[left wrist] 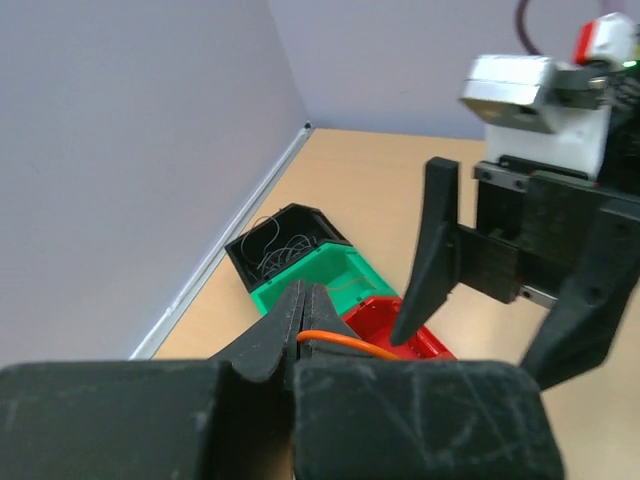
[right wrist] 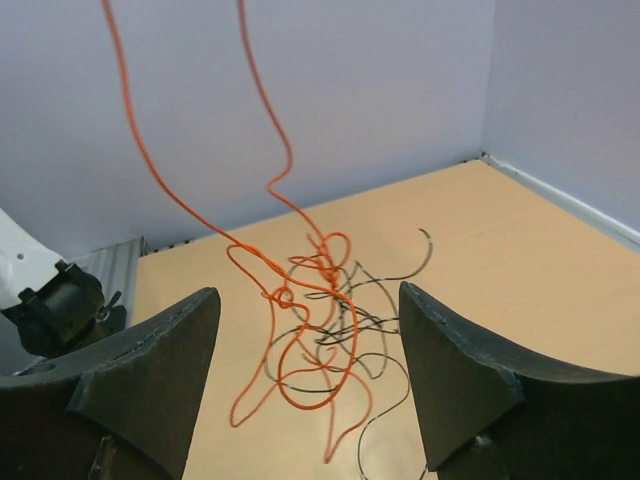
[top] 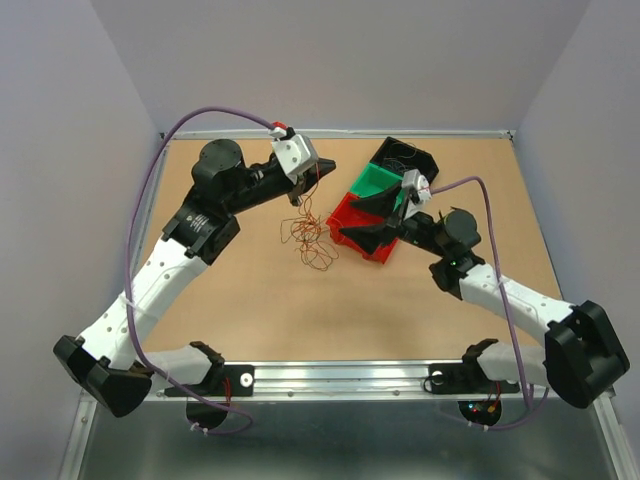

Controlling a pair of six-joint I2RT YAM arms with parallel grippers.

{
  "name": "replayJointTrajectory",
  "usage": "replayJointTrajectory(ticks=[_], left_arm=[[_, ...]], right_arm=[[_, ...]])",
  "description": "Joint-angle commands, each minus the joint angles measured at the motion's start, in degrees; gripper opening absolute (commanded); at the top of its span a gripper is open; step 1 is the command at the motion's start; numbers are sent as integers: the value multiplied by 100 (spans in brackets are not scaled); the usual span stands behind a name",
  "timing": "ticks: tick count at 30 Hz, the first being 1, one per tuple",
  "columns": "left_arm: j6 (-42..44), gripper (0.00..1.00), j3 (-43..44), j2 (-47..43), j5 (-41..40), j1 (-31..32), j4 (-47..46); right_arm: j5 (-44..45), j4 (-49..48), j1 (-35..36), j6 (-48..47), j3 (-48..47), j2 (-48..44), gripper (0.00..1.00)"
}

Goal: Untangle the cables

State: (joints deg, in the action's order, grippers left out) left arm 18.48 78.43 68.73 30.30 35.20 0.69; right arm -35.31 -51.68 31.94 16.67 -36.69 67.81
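The top view looks steeply down from behind the arm bases, with the cable tangle mid-frame. The right wrist view sits low and close, facing that tangle, which both views share. The left wrist view looks from near the tangle toward the bins beside it, which the top view also shows.

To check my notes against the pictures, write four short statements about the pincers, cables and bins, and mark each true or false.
1. The left pincer is shut on an orange cable. True.
2. The right pincer grips the tangle. False: it is open and holds nothing; the tangle lies beyond it on the table.
3. A black bin, a green bin and a red bin stand in a row. True.
4. The black bin is empty. False: thin wires lie in it.
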Motion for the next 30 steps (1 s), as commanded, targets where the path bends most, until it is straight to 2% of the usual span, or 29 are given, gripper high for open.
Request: replayJointTrajectory(ticks=[1,5,10,18,19,20,23,24,30], left_arm=[[182,0,-187,-395,625,13,-517],[156,0,-346,-474,924,13,-622],[77,0,-373,-299,889,13,-623],[42,0,-452,-193,889,13,-675],[33,0,-434,-176,898,13,-675],[-11,0,-425,-150,959,13,-667],[-55,0,-338,-140,1013,22,-588],[-55,0,-294,-158,1013,22,-561],[-37,0,224,-421,679,22,-377]], right_arm=[[7,-334,31,-76,-636,503,76],[-283,-334,233,-128,-1051,943,75],[-336,-325,654,-383,-1402,1304,79],[-398,-299,1007,-647,-1780,1779,78],[-346,-273,1024,-647,-1815,1866,75],[-249,-272,1042,-664,-1885,1920,68],[-196,-255,1051,-700,-1982,2139,59],[-239,-255,1051,-708,-2000,2192,52],[-178,-264,1103,-726,-2123,2763,33]])
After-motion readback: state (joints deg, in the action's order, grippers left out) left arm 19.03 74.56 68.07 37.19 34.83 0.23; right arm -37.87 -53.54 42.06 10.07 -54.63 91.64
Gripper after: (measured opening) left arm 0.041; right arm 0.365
